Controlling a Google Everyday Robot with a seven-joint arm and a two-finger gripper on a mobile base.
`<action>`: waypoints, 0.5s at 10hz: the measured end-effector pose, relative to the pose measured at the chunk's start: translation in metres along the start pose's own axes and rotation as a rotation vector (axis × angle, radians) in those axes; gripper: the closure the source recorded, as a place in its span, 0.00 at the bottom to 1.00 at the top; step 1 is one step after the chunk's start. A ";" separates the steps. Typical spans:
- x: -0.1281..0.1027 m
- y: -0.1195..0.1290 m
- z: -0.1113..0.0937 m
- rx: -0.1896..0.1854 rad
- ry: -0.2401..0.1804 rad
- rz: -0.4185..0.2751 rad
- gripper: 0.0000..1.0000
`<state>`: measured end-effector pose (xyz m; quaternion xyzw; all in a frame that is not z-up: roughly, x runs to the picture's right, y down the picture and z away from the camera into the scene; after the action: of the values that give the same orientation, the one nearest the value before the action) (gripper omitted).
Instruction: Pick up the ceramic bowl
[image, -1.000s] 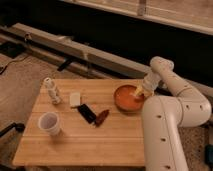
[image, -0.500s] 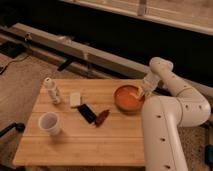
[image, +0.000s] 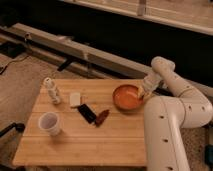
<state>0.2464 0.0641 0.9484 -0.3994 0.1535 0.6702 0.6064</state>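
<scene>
Bowl (image: 127, 97) located on the table (image: 75, 145), toward its 3 o'clock edge, upright, open side up, nothing visible inside. My gripper (image: 143, 92) is at the bowl's 3 o'clock rim, reaching in from the far side of my arm (image: 172, 125). Whether my fingers are spread or closed on the rim, I cannot tell; the tip sits right at the rim's edge.

Judgement on placement: a shallow, wide, glossy bowl offers no body to pinch, so the rim is the only workable hold, one finger inside and one outside. My position at the nearest rim suits that. Step in hand appears to be the grasp itself; the bowl is just starting to lift.

Other items, all well apart from the bowl toward 9 o'clock: cup (image: 49, 123) near the 8 o'clock corner, bottle (image: 51, 90) at 10 o'clock, a pale block (image: 75, 99) just beside it, a dark flat object (image: 87, 113) and a reddish object (image: 102, 117) near centre. None obstruct a lift.

Risk: glazed rim may slip or tilt under a one-sided hold.
</scene>
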 end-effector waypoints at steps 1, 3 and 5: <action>0.000 0.003 -0.010 -0.011 -0.013 0.001 1.00; -0.001 0.009 -0.033 -0.021 -0.031 0.005 1.00; -0.005 0.027 -0.066 -0.034 -0.049 -0.015 1.00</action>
<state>0.2438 0.0094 0.9026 -0.3941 0.1242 0.6778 0.6081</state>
